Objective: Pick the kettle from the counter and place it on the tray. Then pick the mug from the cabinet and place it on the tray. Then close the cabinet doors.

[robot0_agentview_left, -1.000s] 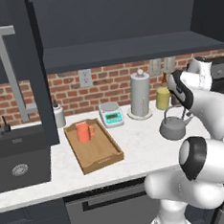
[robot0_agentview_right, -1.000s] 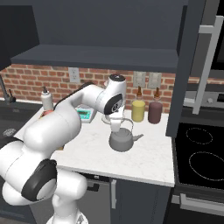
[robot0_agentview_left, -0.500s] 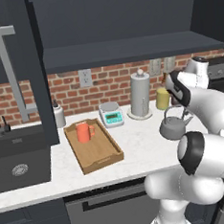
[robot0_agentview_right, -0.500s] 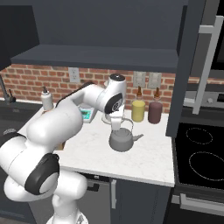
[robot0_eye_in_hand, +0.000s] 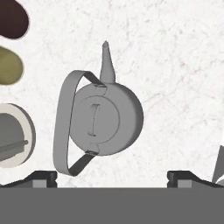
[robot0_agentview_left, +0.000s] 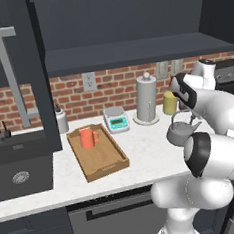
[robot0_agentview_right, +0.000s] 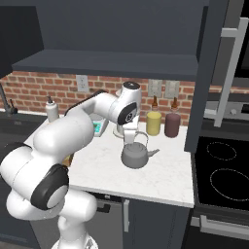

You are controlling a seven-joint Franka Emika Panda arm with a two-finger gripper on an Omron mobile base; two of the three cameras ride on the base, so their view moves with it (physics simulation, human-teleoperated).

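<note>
The gripper (robot0_eye_in_hand: 112, 176) hangs over the kettle (robot0_eye_in_hand: 105, 120), fingers spread wide and holding nothing; the kettle stands on the counter (robot0_eye_in_hand: 175, 78), spout at twelve o'clock, handle arching towards nine; descending off-centre, a fingertip could strike the body and shove it aside.

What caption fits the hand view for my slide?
Open gripper hovering above the kettle on the white counter, spout pointing away.

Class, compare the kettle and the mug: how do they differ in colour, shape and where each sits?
The kettle is dark grey; the mug is orange-red. The kettle is squat and round with an arched top handle; the mug is a straight cylinder with a side handle. The kettle stands on the counter; the mug on the tray. Both stand upright.
</note>
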